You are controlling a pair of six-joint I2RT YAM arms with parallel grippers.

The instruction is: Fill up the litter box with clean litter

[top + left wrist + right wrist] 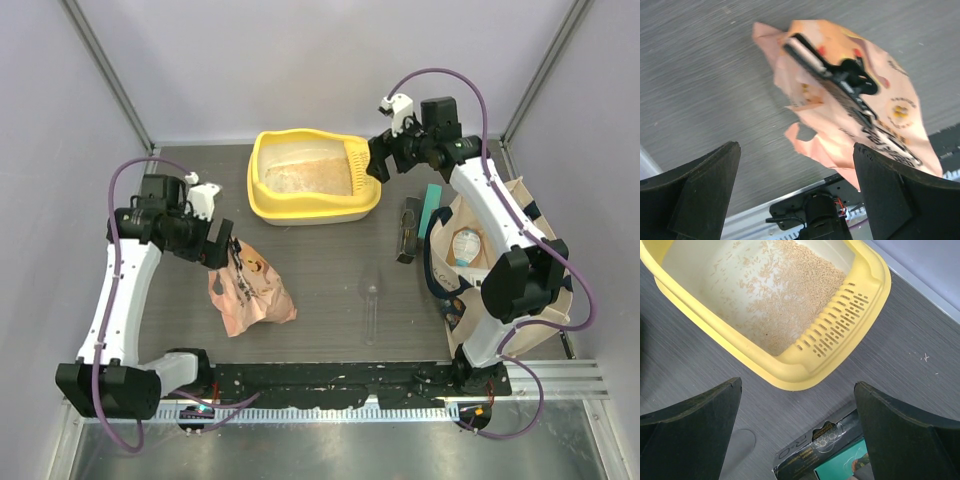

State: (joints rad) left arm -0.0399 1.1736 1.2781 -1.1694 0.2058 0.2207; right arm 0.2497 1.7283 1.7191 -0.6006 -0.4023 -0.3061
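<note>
The yellow litter box (262,203) stands at the back centre with pale beige litter (305,178) inside and a slotted part (359,166) at its right end. In the right wrist view its rim (805,374) and the granules (790,295) show. The peach-orange litter bag (250,288) lies crumpled and flat on the table at front left, with a black clip (840,75) on it. My left gripper (222,243) is open and empty just above the bag's upper end. My right gripper (380,160) is open and empty beside the box's right end.
A cream canvas tote (480,255) with a round container inside sits at the right. A dark box (409,228) and a teal pack (433,205) lie beside it; the box also shows in the right wrist view (810,455). The metal rail (400,385) runs along the near edge.
</note>
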